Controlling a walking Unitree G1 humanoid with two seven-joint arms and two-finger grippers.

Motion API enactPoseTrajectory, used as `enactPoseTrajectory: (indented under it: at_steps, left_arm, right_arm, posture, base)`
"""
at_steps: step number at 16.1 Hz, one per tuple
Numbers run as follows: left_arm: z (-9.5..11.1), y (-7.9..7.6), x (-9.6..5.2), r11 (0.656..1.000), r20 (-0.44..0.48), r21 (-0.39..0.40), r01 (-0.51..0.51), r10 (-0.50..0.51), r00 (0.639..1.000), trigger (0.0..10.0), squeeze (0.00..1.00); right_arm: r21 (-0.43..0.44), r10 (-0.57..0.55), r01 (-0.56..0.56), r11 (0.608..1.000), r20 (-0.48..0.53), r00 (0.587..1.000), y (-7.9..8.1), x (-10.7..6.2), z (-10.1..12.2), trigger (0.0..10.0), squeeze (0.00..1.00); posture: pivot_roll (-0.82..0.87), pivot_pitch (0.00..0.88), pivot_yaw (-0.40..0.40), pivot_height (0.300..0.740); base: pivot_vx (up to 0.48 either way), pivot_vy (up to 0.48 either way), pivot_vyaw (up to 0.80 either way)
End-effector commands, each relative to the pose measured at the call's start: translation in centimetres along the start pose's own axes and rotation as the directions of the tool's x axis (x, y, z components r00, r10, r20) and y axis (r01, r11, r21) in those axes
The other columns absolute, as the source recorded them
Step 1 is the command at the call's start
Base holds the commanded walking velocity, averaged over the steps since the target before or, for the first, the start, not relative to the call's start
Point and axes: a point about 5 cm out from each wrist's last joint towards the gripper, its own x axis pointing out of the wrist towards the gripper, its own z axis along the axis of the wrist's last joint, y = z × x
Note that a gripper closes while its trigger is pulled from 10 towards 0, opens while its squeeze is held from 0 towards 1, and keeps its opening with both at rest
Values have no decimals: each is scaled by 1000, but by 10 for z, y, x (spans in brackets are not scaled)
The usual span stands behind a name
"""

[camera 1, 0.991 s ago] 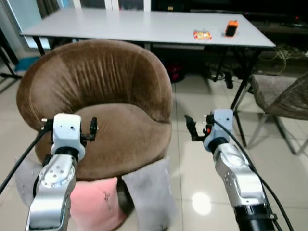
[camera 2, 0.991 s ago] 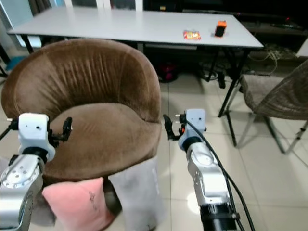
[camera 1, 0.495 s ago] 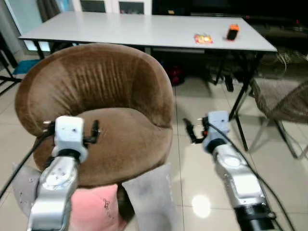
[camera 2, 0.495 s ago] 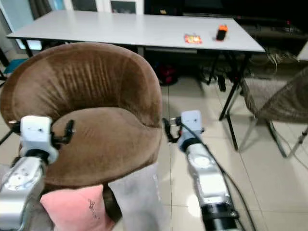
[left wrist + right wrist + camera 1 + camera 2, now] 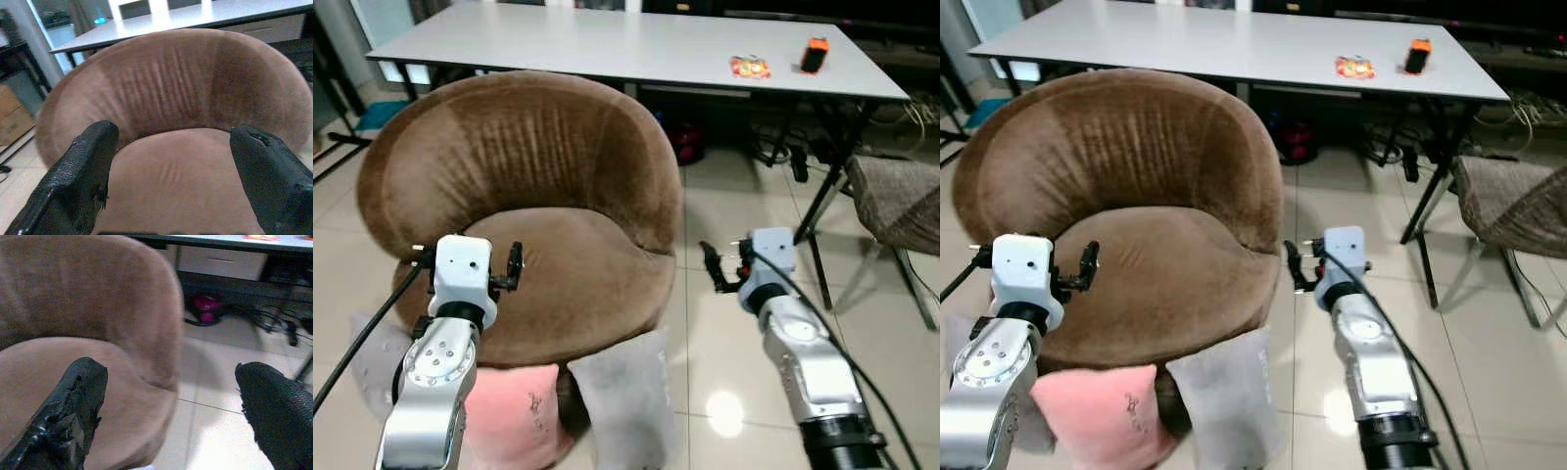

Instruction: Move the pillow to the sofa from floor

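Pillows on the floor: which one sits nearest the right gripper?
The grey pillow propped against the brown sofa front, on the robot's right. The pink pillow sits further left, under the left arm; right gripper hovers open above the floor.

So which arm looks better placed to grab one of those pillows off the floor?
Probably the left. The left gripper, jaws open, hovers above the pink pillow; the right gripper, also open, hangs over bare floor beside the brown armchair.
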Motion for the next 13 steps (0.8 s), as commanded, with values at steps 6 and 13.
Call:
enactPoseTrajectory:
  at_steps: [6, 13]
  left_arm:
    - [-2, 1, -1, 1000, -4, 16, -14, 14, 1000, 10000, 0]
    - [-3, 1, -2, 1000, -4, 20, -12, 12, 1000, 10000, 0]
  right_arm:
    - [3, 16, -16, 1000, 29, 999, 2, 0, 5, 10000, 0]
    - [4, 21, -21, 1000, 28, 999, 3, 0, 4, 10000, 0]
  posture:
    - [-2, 0, -5, 740]
    - [-4, 0, 0, 740]
  base:
    - [0, -401, 551]
    - [0, -391, 499]
